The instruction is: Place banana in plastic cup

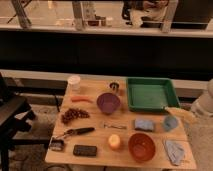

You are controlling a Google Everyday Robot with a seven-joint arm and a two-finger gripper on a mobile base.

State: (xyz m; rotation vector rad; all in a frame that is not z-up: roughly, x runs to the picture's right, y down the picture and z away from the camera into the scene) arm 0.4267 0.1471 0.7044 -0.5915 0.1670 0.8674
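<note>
One long, slightly curved pale-yellow banana [178, 113] slants at the rim of the small round light-blue plastic cup [170, 123], near the wooden counter's [97, 137] 3 o'clock edge. The pincer [192, 117] is at the banana's 4 o'clock end; it is shut.

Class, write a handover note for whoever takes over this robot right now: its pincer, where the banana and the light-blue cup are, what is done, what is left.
Pincer: at the wooden table's right edge, by the right end of the long pale-yellow banana; a grip cannot be confirmed.
Banana: slanted, just behind the small round light-blue plastic cup, near the green plastic tray's front right corner.
Cup: right of the flat blue sponge.
Done: banana is close to the cup, not in it.
Left: put the banana into the cup.
</note>
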